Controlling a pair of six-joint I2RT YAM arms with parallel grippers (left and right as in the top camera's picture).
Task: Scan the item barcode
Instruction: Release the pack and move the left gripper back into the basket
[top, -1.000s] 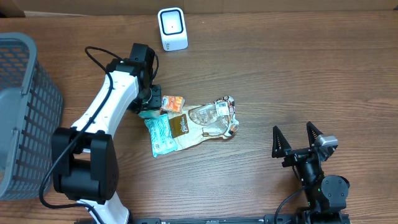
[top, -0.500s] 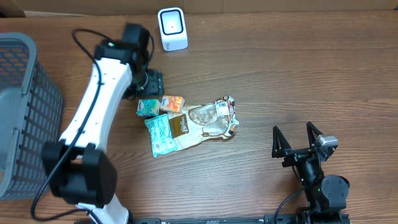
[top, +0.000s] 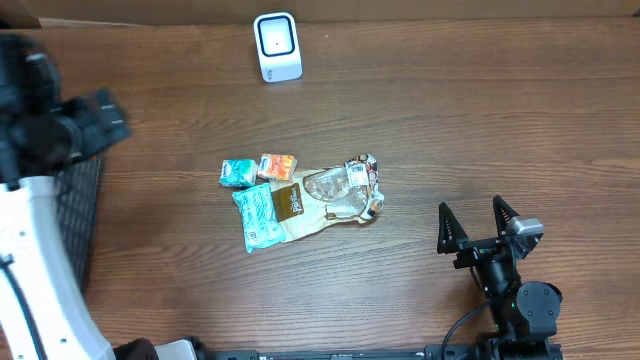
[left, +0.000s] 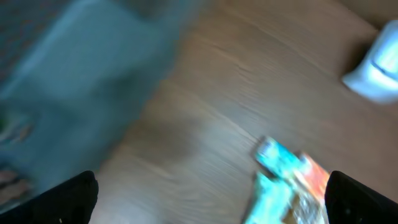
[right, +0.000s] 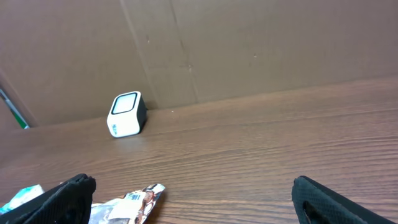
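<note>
Several items lie in a pile mid-table: a small teal box (top: 237, 173), an orange box (top: 279, 166), a teal packet (top: 258, 216) and a clear snack bag (top: 335, 195). The white scanner (top: 277, 46) stands at the back edge. My left gripper (top: 100, 118) is blurred at the far left, well away from the pile, open and empty. Its wrist view shows the left gripper (left: 211, 199) above bare wood, with the teal box (left: 277, 155) and scanner (left: 376, 68) to the right. My right gripper (top: 478, 222) rests open and empty at the front right.
A grey mesh basket (top: 85, 220) sits at the left edge, mostly hidden under my left arm. The right wrist view shows the scanner (right: 127, 114) before a cardboard wall, with the snack bag (right: 127, 204) low in frame.
My left gripper opened off the small teal box, left it beside the orange box, and swung fast to the far left over the basket. The right arm has not moved.
</note>
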